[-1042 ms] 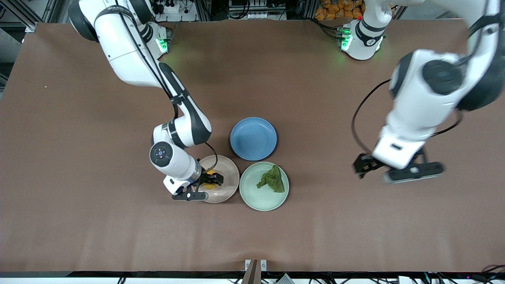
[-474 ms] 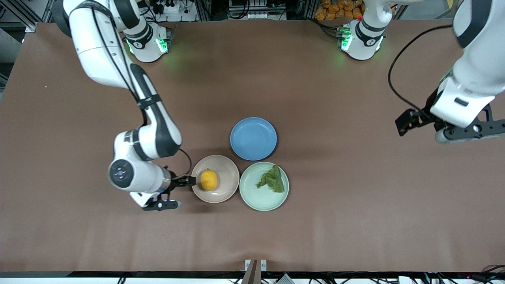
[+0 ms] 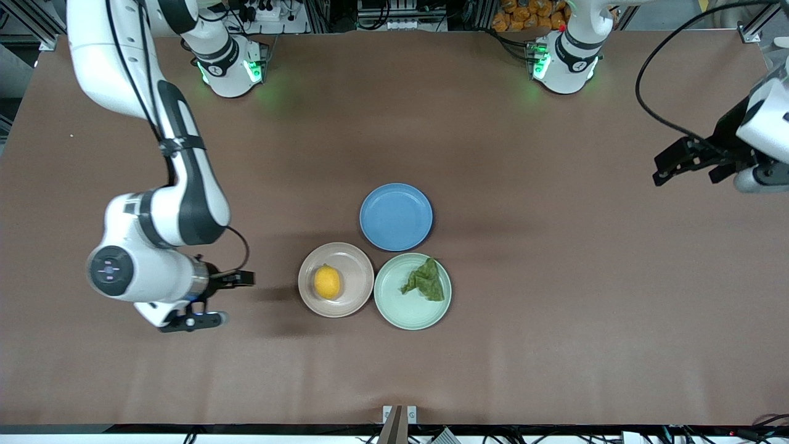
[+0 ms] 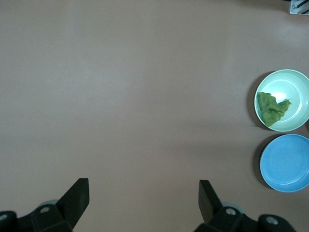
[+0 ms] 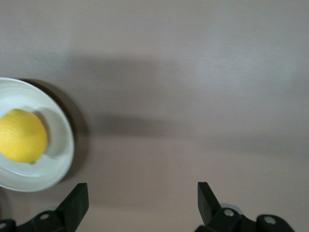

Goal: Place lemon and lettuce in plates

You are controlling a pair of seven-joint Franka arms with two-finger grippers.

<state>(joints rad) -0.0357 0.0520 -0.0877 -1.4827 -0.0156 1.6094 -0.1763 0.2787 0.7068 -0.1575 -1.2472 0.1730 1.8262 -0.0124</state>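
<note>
A lemon (image 3: 327, 282) lies in the pale beige-pink plate (image 3: 354, 300), and a wrinkled piece of lettuce (image 3: 425, 281) lies in the pale mint green plate (image 3: 404, 314) touching it, near the middle of the brown surface (image 3: 555, 345). An empty blue plate (image 3: 396, 216) sits just beside both, farther from the front camera.

The right gripper (image 3: 237, 279) hangs over bare surface toward the right arm's end, near the beige-pink plate but apart from it; the right wrist view shows its jaws spread wide with nothing between them, the lemon (image 5: 21, 136) and its plate (image 5: 60, 159) off to one side.

The left gripper (image 3: 684, 159) hangs over the left arm's end of the surface, well apart from the plates; its jaws are likewise spread wide and empty in the left wrist view, where the lettuce (image 4: 269, 108), the green plate (image 4: 295, 81) and the blue plate (image 4: 286, 163) appear at a distance.
</note>
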